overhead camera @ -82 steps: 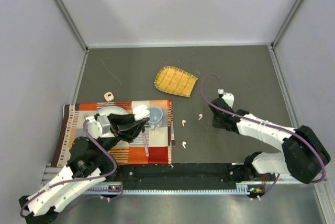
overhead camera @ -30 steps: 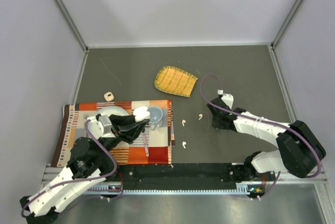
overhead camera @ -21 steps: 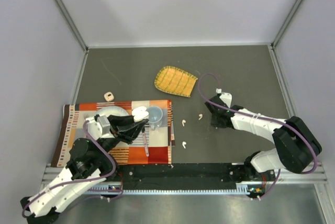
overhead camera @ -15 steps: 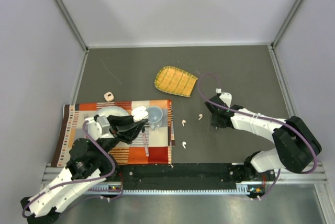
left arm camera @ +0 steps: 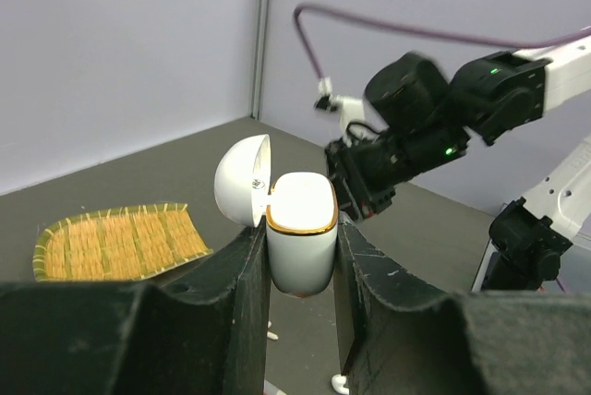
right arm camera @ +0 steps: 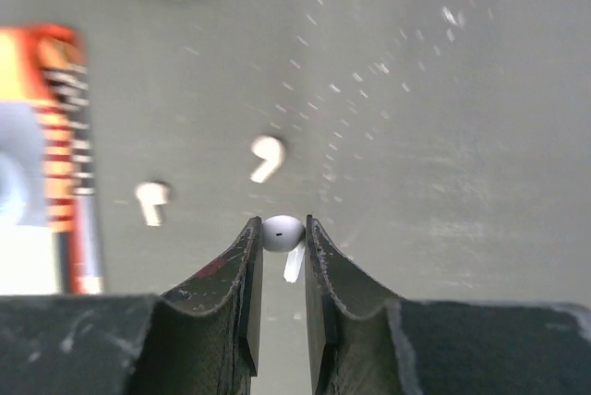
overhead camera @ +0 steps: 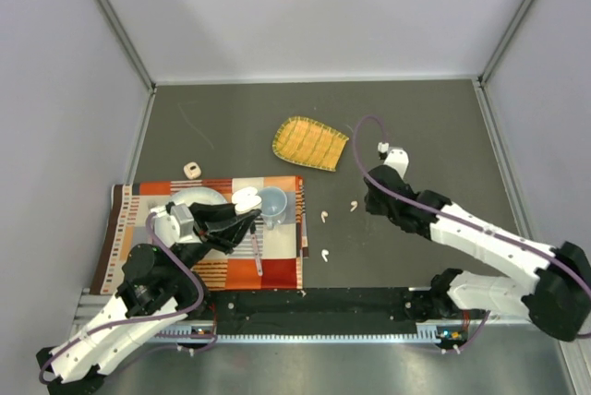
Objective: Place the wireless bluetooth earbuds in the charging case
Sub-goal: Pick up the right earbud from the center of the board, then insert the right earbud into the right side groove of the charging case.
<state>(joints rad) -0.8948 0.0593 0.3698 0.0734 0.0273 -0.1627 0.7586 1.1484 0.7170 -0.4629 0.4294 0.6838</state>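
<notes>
One earbud (right arm camera: pixel 282 233) pinched between my right gripper (right arm camera: pixel 281 249) fingers, lifted off the table (overhead camera: pixel 434 127). Charging case (left arm camera: pixel 300 229) clamped upright in my left gripper (left arm camera: pixel 297 270), lid open, above the striped cloth (overhead camera: pixel 277 266). Nothing visibly seated in the case so far. Three more earbuds (overhead camera: pixel 324 217) loose on the table between cloth and right arm — most of the job left, I judge
</notes>
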